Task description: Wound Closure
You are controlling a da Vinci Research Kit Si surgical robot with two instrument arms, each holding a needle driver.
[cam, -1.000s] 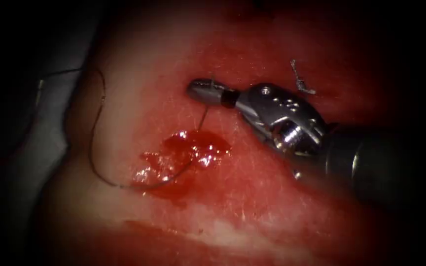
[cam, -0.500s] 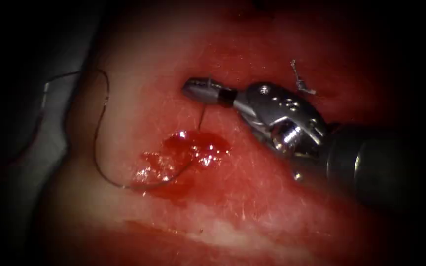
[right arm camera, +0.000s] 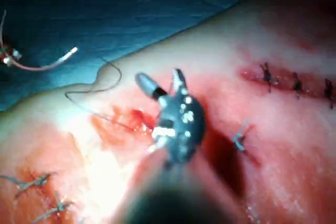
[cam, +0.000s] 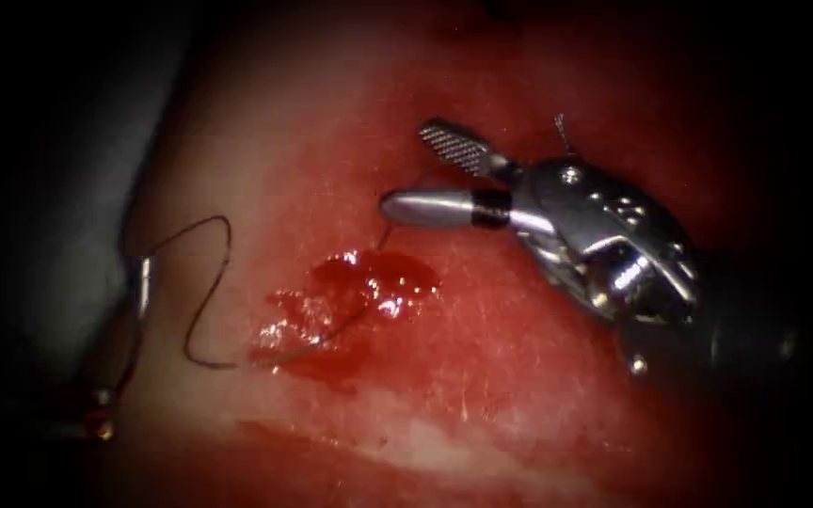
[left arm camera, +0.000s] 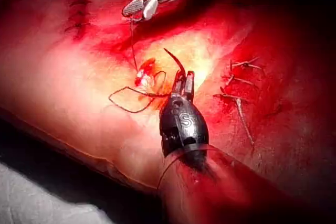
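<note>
1. The right tool (cam: 411, 174) is seen with jaws spread wide, nothing held; the thread (cam: 201, 282) runs just beneath its lower jaw.
2. The needle (left arm camera: 176, 62) is gripped around mid-curve by the left tool (left arm camera: 185, 80), clear of the tissue (cam: 482, 376), its point curving toward the right tool.

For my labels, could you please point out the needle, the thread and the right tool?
needle (left arm camera: 173, 59): left wrist view, mid-curve, free of the tissue (left arm camera: 52, 87), held by the left tool (left arm camera: 184, 81).
thread (cam: 186, 337): endoscope view, loop's lower bend.
right tool (cam: 406, 169): endoscope view, between its open jaws.
</note>
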